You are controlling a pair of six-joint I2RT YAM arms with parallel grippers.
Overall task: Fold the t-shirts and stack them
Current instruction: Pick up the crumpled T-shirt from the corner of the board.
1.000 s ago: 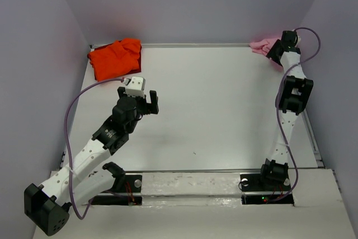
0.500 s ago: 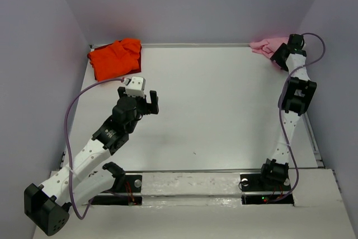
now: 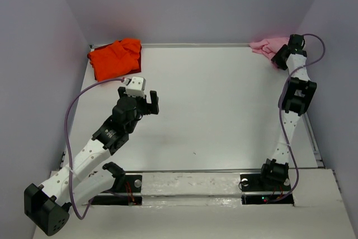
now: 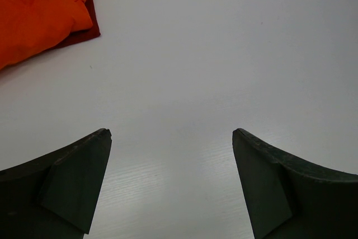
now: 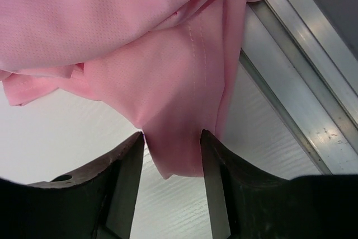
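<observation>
Change over the last second sits almost wholly with your right arm: its wrist has swung further out toward the far right corner of the worktop (image 3: 212, 99), and more of the pink t-shirt (image 3: 265, 43) shows to its left than a second ago. Over the last half second the arm barely shifts. The right gripper (image 3: 278, 54) reaches into that corner, where the pink t-shirt lies bunched against the back edge. From the wrist camera you can see the jaws drawn in to a narrow gap around a hanging fold of the pink cloth. The fold fills the gap and touches both fingers (image 5: 126, 177), with a stitched seam running down toward them. The rest of the shirt spreads above and to the left. Just beside the cloth on the right runs a metal rail (image 5: 296, 54) along the worktop's edge. It carries a few faint scratched marks, too slight for you to read as letters. Your left arm has not moved in any of the views. The left gripper (image 3: 151, 103) hangs over the left half of the worktop with its jaws spread wide, and only bare white surface shows between them. The orange-red t-shirt (image 3: 114, 57) stays where it was, crumpled in the far left corner. In the left wrist view it fills the upper left, well apart from the gripper.
</observation>
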